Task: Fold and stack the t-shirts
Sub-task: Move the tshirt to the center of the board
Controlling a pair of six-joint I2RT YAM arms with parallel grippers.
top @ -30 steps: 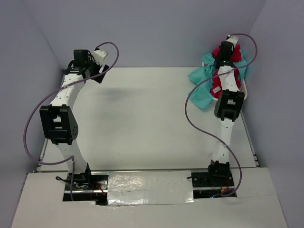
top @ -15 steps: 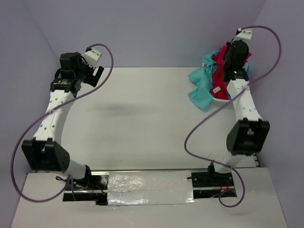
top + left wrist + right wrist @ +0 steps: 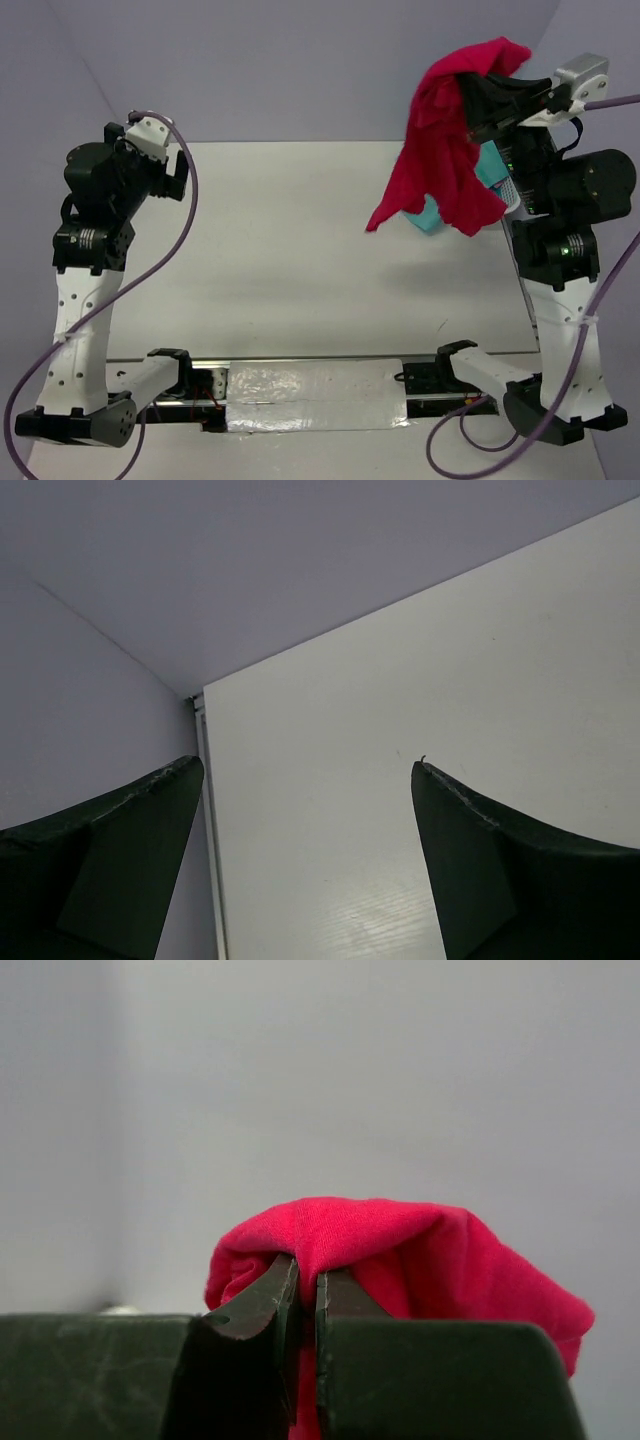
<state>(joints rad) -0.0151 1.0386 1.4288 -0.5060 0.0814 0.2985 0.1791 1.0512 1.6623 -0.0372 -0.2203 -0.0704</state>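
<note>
My right gripper [image 3: 478, 88] is raised high at the back right, shut on a fold of the crimson red t-shirt [image 3: 440, 150], which hangs loose below it above the table. In the right wrist view the jaws [image 3: 306, 1278] pinch the red cloth [image 3: 400, 1250], which bulges over the fingertips. A bit of teal t-shirt [image 3: 428, 216] shows behind the hanging red one; the rest of the pile is hidden by cloth and arm. My left gripper [image 3: 176, 176] is open over the table's far left, holding nothing, and its wrist view shows its spread jaws [image 3: 305, 764] above the bare white table [image 3: 400, 700].
A white lattice basket [image 3: 511, 192] is mostly hidden behind the right arm at the back right. Lilac walls close in the table on the left, right and back. Purple cables loop from both arms. The left table edge [image 3: 206, 810] runs along the side wall.
The right arm has lifted the red t-shirt up out of the pile, so it now hangs in the air. The left arm has drawn back and risen at the left.
</note>
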